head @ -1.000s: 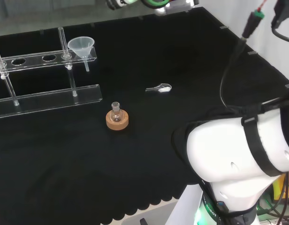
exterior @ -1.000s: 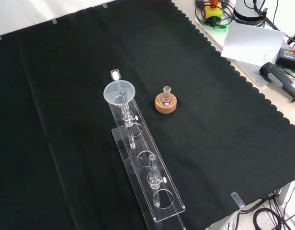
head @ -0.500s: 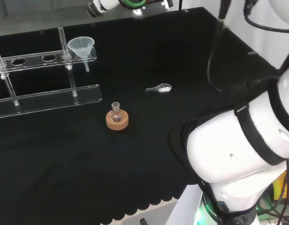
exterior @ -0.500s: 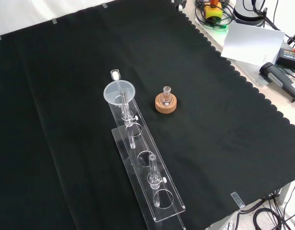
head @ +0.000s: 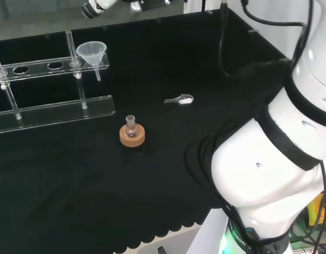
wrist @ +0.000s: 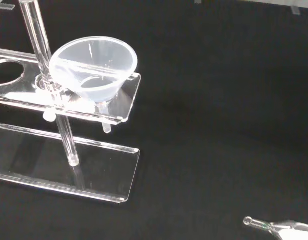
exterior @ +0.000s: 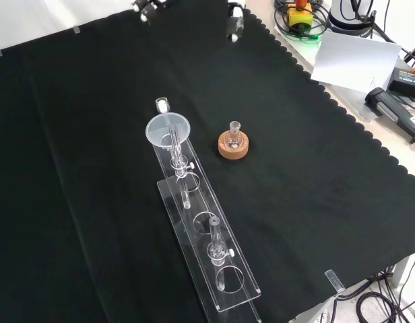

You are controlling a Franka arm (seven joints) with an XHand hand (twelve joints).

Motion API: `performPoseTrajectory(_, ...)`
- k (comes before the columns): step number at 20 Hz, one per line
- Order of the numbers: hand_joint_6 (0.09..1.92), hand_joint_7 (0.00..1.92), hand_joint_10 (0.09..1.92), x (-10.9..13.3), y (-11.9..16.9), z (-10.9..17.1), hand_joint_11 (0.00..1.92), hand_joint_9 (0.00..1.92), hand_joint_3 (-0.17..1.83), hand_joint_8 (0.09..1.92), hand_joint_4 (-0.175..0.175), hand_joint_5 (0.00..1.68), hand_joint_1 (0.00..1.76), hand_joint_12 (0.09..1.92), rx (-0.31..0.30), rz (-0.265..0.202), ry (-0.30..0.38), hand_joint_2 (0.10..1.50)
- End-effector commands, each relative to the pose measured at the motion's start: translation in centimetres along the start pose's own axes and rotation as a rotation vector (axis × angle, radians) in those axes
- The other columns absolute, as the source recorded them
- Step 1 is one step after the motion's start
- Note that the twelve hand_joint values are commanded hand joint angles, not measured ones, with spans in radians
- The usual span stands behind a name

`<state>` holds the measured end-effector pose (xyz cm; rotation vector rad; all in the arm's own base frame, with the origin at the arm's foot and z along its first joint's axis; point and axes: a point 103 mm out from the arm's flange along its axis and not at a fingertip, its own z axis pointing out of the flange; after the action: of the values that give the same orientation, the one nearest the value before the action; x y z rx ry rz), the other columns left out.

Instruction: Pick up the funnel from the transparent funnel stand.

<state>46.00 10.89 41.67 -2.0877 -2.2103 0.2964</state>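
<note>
A clear funnel (head: pixel 92 52) (exterior: pixel 168 129) sits in the end hole of the transparent funnel stand (head: pixel 46 66) (exterior: pixel 214 269). In the wrist view the funnel (wrist: pixel 94 65) rests upright in the stand's upper shelf, above the stand's base plate (wrist: pixel 119 172). Black and white fingers of the hand (head: pixel 94 8) show at the head view's top edge, above and beyond the funnel. In the front view the hand (exterior: pixel 233 17) comes in at the top edge, its fingers spread apart and holding nothing, well clear of the funnel.
A small flask on a cork ring (head: pixel 132 132) (exterior: pixel 234 142) stands near the stand. A small clear scoop (head: pixel 180 99) (wrist: pixel 284 227) lies on the cloth. The arm's white links (head: pixel 269 174) stand at the head view's right. Cables and gear (exterior: pixel 369 60) lie off the cloth.
The hand has moved left along the head view's top edge, and its fingers have come into the front view's top edge. The arm's links have swung. Funnel and stand have not moved.
</note>
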Motion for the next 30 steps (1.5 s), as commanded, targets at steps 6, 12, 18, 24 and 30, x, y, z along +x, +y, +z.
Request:
performPoseTrajectory(6,0.09,0.12,0.10,0.2,4.8,0.6,0.00,0.06,0.00,0.13,-0.027,0.00,0.38,0.61,0.092,-0.023,-0.047,0.68)
performPoseTrajectory(12,0.09,0.09,0.37,-0.4,6.5,1.8,0.00,0.00,0.00,0.25,-0.033,0.00,0.39,0.83,0.129,-0.062,-0.085,0.68)
performPoseTrajectory(18,0.09,0.08,0.41,-1.8,7.8,3.5,0.00,0.00,0.00,0.28,-0.036,0.00,0.39,0.84,0.149,-0.065,-0.071,0.68)
performPoseTrajectory(24,0.09,0.09,0.54,-2.1,8.4,4.9,0.00,0.00,0.00,0.37,-0.040,0.00,0.39,0.89,0.164,-0.082,-0.074,0.68)
performPoseTrajectory(30,0.09,0.09,0.55,-0.2,8.7,5.7,0.00,0.00,0.00,0.40,-0.041,0.00,0.38,0.91,0.191,-0.102,-0.079,0.68)
